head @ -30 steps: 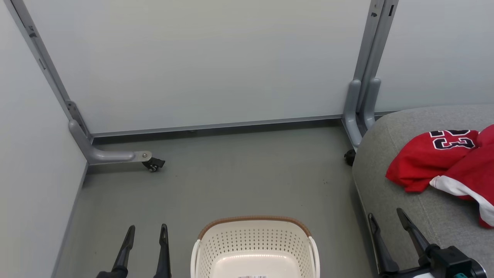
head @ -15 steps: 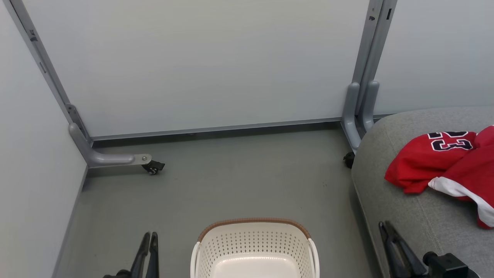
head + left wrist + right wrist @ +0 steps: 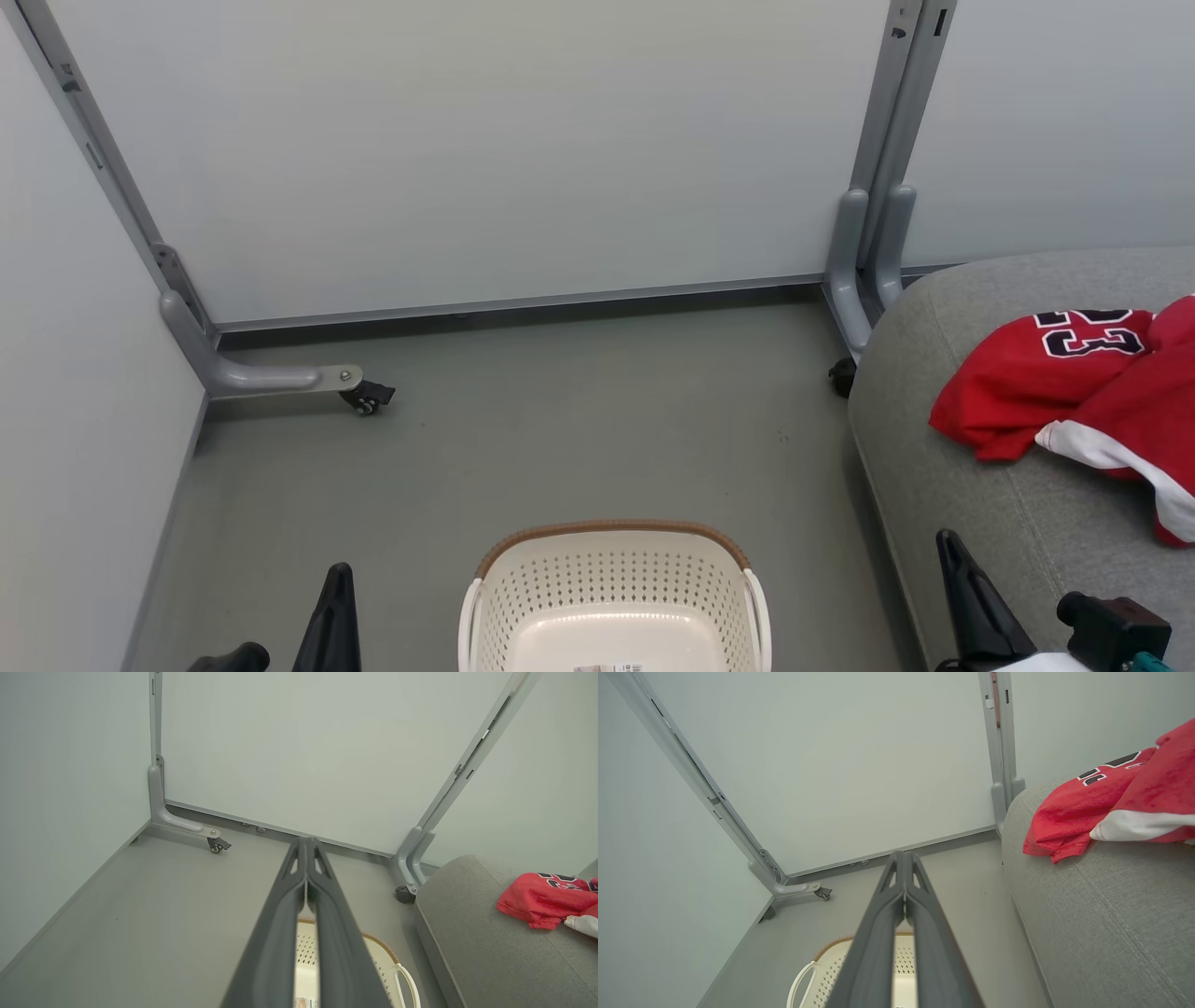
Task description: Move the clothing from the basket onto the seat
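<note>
Head view: you find the clothing (image 3: 1074,392) heaped on the seat (image 3: 980,523), the basket (image 3: 611,574) showing no garment; left wrist view: left gripper (image 3: 306,845), jaws pressed together; right wrist view: right gripper (image 3: 903,857), jaws likewise, beside the seat, where your careless swing could drag the clothing off.

Identify the left gripper (image 3: 306,842) and the right gripper (image 3: 904,855) by the same build: two long, dark grey fingers (image 3: 280,914), each tapering to a narrow tip with a slim triangular cut-out just behind it. Behind the right gripper, note a black block housing (image 3: 1111,627), a teal fitting (image 3: 1146,664) and a pale casing (image 3: 1036,666).
</note>
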Controlling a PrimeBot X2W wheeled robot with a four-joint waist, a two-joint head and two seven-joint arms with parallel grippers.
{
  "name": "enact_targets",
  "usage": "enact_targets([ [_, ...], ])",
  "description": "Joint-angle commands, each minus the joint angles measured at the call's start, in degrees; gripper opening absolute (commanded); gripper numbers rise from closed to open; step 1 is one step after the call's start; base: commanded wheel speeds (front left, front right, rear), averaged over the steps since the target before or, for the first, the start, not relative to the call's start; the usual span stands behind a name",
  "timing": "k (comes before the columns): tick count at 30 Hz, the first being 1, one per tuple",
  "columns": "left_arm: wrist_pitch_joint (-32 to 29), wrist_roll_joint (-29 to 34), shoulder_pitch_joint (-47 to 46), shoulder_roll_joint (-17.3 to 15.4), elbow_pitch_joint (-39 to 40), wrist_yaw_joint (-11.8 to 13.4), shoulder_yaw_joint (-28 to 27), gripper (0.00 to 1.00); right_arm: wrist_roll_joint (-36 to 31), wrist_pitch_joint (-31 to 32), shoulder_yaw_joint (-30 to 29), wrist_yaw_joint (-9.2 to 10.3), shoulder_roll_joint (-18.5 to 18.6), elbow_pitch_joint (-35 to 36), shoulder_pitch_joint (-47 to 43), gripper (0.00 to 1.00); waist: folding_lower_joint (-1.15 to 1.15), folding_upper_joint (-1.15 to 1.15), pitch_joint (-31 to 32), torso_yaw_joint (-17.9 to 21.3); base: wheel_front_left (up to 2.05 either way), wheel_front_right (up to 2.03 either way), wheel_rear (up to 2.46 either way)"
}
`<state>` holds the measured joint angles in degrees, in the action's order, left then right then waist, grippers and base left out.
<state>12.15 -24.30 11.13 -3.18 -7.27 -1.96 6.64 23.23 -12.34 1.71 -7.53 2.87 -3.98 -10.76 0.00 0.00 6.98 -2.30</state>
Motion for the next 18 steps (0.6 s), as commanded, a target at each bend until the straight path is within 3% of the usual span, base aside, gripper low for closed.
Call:
enact_targets([
  [1, -0.4, -2.7, -2.3, -0.5, 0.5, -0.3, -0.6, 0.00, 2.8, 0.5, -0.3, 0.01, 0.6, 0.4, 1.9, 0.00, 0.00, 0.00, -0.1, 0.0, 0.00, 0.00, 0.00],
  [18, -3.9, -18.6, -6.0, -1.0, -1.3, -1.6, -2.6, 0.00, 19.0, 3.9, -1.1, 0.02, 1.2, -1.9, 5.5, 0.00, 0.00, 0.00, -1.2, 0.4, 0.00, 0.00, 0.00],
])
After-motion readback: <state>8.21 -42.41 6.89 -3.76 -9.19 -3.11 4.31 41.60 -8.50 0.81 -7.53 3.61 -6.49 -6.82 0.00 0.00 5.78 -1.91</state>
